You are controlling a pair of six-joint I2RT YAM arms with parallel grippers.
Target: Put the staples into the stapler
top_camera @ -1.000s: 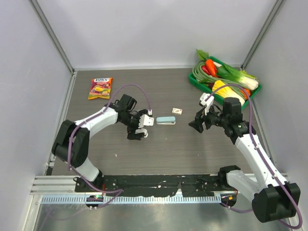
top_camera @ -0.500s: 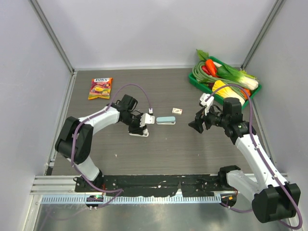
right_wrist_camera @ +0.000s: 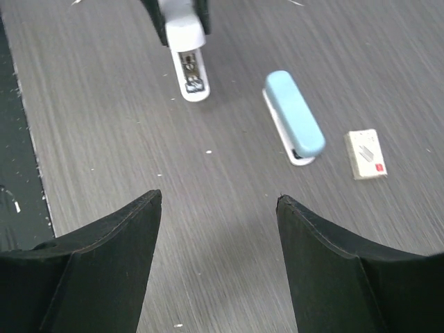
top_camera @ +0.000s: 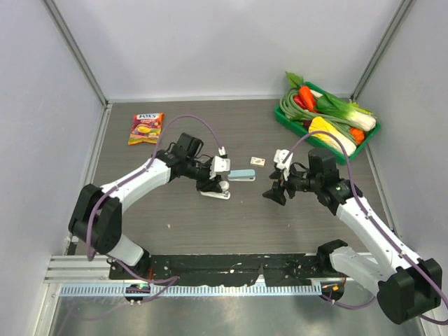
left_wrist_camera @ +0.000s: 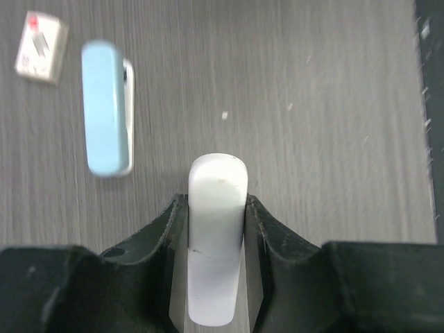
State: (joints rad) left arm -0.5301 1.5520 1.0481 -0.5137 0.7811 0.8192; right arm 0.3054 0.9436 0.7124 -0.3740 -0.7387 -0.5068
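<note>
The staples (top_camera: 258,162), a small cream box with a red mark, lie flat on the dark table (top_camera: 294,224) near its middle. Seen from above, they sit at about 2 o'clock from the left gripper (top_camera: 208,183) and about 11 o'clock from the right gripper (top_camera: 273,192), touching neither. The left gripper is clenched on the white stapler (top_camera: 218,193). In the left wrist view its two dark fingers press against both long sides of the stapler's body, and the rounded end juts out ahead of them. The right gripper is released, its jaws wide apart with nothing between them, and it hovers over bare table at about 3 o'clock from the held stapler. A blue stapler (top_camera: 241,174) lies on the table between the left gripper and the staples, just beside the box but apart from it, so it sits on the straight line from the white stapler to the box. In the right wrist view the blue stapler and the box lie side by side with a narrow gap. Farther off, a candy bag (top_camera: 145,129) lies at 10 o'clock from the left gripper. A green tray (top_camera: 280,119) piled with vegetables sits in the far right corner, at 1 o'clock from the right gripper.
</note>
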